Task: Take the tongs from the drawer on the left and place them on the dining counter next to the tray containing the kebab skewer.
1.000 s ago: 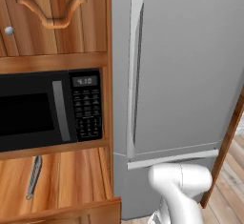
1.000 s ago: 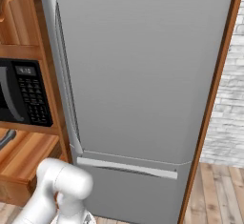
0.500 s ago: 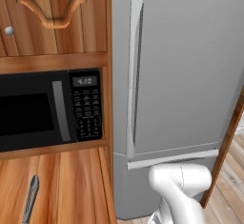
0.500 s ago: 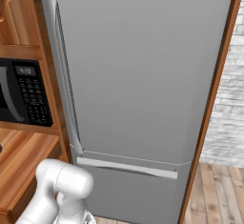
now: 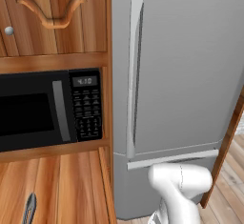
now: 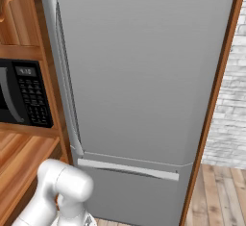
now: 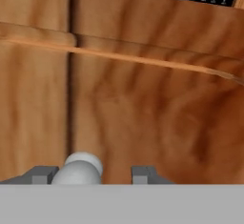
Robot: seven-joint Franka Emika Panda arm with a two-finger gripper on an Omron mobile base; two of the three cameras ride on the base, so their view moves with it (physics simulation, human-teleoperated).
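The microwave [image 5: 50,108] has a small lit clock display [image 5: 85,81] at the top of its control panel, with pale digits that seem to read 4:10, though they are too small to be sure. Below it sits the keypad [image 5: 87,116], whose button markings are too fine to read; the same panel [image 6: 32,97] in the right base view is just as illegible.

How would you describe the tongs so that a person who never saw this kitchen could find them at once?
Start at the tall grey fridge, then go left to the black microwave set in the wooden cabinets. Below it lies a flat area of brown wood planks, and near its lower left edge are the tongs. They are a thin grey metal strip, the only metal thing on that wood.
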